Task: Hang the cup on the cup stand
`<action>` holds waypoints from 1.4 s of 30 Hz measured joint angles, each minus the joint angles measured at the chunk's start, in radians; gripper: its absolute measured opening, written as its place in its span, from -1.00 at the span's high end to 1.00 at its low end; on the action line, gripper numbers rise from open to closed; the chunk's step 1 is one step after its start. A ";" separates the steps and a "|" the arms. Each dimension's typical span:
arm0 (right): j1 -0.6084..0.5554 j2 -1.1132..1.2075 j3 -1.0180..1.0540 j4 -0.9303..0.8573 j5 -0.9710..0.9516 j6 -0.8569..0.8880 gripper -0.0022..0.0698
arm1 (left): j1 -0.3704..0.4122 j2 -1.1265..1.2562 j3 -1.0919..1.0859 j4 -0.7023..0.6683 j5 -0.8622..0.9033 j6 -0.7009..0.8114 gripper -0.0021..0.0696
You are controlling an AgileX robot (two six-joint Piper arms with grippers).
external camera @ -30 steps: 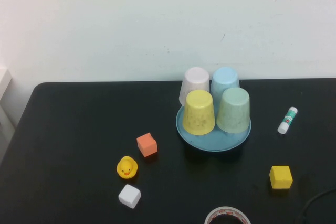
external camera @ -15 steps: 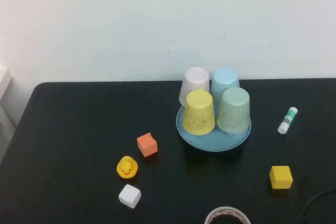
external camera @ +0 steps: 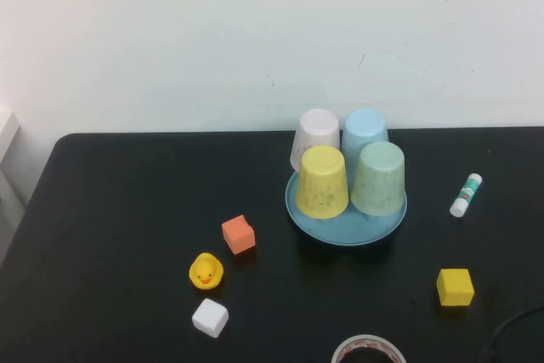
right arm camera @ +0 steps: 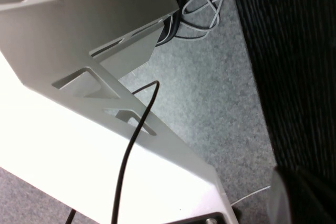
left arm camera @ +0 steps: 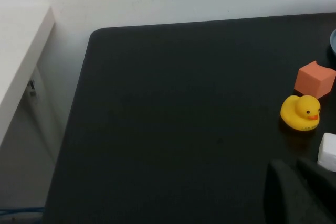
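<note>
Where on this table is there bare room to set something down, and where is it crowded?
Widest free patch: the table's left half, from its far edge to the orange cube and duck. Another between cup stand and yellow cube. Crowded: the stand, with the mint cup and three others. Both grippers are parked out of the high view.

table top (external camera: 127, 235) is looking matt black, finely textured. cup (external camera: 378, 178) and cup stand (external camera: 340, 229) are showing smooth plastic, cup with faint speckles and a dull sheen. yellow cup (external camera: 321, 181) is showing the same speckled plastic. rubber duck (external camera: 205, 271) is looking glossy. tape roll (external camera: 367, 349) is looking shiny.
</note>
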 joint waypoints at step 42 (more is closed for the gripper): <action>0.000 0.000 0.000 0.000 0.000 0.000 0.94 | 0.000 -0.002 0.000 -0.181 0.005 0.198 0.94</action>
